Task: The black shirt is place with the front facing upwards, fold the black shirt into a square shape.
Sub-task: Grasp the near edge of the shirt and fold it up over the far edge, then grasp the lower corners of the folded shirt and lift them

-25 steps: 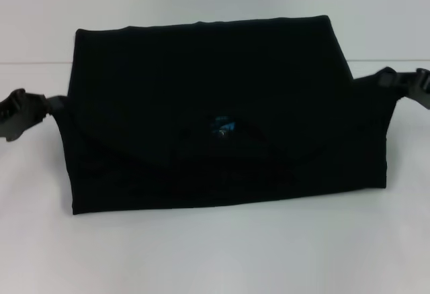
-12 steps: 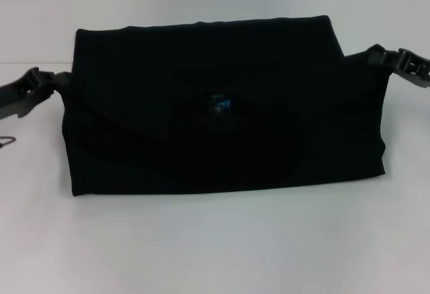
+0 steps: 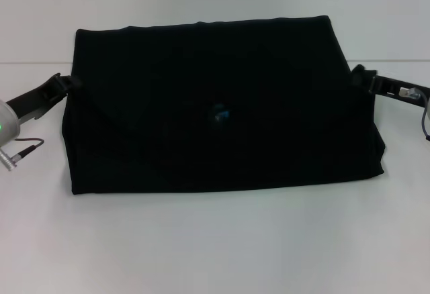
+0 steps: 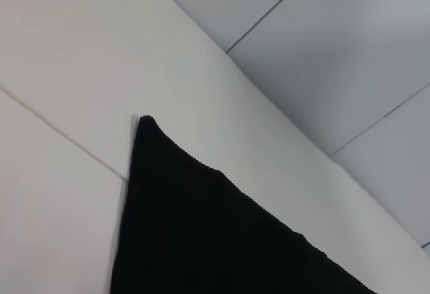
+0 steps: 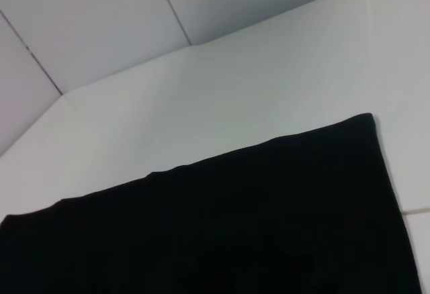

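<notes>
The black shirt (image 3: 201, 72) lies on the white table as a wide folded rectangle, with a small blue neck label (image 3: 221, 113) showing near its middle. No lettering shows. My left gripper (image 3: 67, 82) meets the shirt's left edge and my right gripper (image 3: 358, 76) meets its right edge. Each is starting to open at the cloth, their tips buried in the black fabric. The left wrist view holds only a pointed corner of the black shirt (image 4: 201, 240). A long straight edge of the black shirt (image 5: 235, 220) fills the right wrist view.
The white table (image 3: 215, 247) has bare surface in front of the shirt and on both sides. A thin cable (image 3: 23, 150) hangs from my left arm near the table. A tiled wall (image 4: 349, 52) stands behind the table's far edge.
Both grippers have moved away from me and inward along the shirt's sides, carrying the upper layer with them. The neck label has shifted farther back and the fold lies flatter.
</notes>
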Robot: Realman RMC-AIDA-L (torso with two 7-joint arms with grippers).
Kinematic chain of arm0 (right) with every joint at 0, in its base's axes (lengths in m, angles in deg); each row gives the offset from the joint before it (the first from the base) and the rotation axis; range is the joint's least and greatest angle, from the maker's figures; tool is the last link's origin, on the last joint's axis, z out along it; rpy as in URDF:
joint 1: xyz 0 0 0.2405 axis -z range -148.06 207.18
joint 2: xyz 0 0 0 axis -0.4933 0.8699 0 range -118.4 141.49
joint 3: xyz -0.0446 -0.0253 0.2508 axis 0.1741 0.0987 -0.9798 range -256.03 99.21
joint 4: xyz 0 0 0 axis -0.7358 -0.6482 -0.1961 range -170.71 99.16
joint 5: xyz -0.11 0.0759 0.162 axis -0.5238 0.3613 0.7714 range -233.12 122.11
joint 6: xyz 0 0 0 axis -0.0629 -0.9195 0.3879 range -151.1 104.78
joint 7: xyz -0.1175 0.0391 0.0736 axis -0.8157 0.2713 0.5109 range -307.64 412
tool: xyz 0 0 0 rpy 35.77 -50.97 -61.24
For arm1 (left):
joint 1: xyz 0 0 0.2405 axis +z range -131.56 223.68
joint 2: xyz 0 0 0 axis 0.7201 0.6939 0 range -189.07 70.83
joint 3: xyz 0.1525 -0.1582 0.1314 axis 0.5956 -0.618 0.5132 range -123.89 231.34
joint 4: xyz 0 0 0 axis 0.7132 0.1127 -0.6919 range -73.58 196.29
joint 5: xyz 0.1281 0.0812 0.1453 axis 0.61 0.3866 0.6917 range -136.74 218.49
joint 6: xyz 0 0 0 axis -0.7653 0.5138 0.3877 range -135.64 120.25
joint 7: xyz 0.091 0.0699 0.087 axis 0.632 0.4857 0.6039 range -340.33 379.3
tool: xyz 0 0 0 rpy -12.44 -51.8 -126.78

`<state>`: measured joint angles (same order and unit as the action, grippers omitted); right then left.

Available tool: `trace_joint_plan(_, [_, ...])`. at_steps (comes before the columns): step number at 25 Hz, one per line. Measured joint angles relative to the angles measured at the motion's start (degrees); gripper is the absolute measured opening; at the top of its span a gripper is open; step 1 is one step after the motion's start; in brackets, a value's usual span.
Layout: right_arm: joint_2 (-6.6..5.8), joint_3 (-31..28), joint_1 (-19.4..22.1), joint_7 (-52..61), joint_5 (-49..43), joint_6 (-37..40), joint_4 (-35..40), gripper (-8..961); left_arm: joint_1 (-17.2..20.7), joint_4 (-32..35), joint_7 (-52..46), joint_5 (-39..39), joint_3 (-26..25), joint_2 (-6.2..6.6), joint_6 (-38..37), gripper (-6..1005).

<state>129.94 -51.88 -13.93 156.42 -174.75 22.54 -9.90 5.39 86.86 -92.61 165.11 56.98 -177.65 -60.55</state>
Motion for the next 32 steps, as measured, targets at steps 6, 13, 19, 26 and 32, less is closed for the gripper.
trace_joint_plan(6, [-0.14, 0.64, 0.03, -0.86, -0.29, -0.49, -0.04, 224, -0.67, -1.25, 0.37, -0.18, 0.09, -0.08, 3.03, 142])
trace_joint_plan(13, [-0.61, 0.73, 2.61, 0.93, 1.05, 2.23, 0.86, 364, 0.46, -2.32, 0.14, 0.01, 0.63, 0.67, 4.85, 347])
trace_joint_plan(19, [-2.23, 0.49, 8.81, -10.87, 11.12, 21.92, 2.28, 630, 3.12, -3.39, -1.66, 0.49, 4.66, 4.94, -10.09, 555])
trace_joint_plan(26, [-2.84, 2.89, 12.07, -28.39, 6.02, 43.98, 2.11, 810, 7.19, 0.21, -2.58, 0.50, 15.45, 7.72, -23.14, 751])
trace_joint_plan(32, [0.19, 5.52, 11.85, -33.11, -0.58, 43.03, 1.47, 816, 10.09, 3.49, -3.03, 0.49, 22.07, 7.90, -22.88, 843])
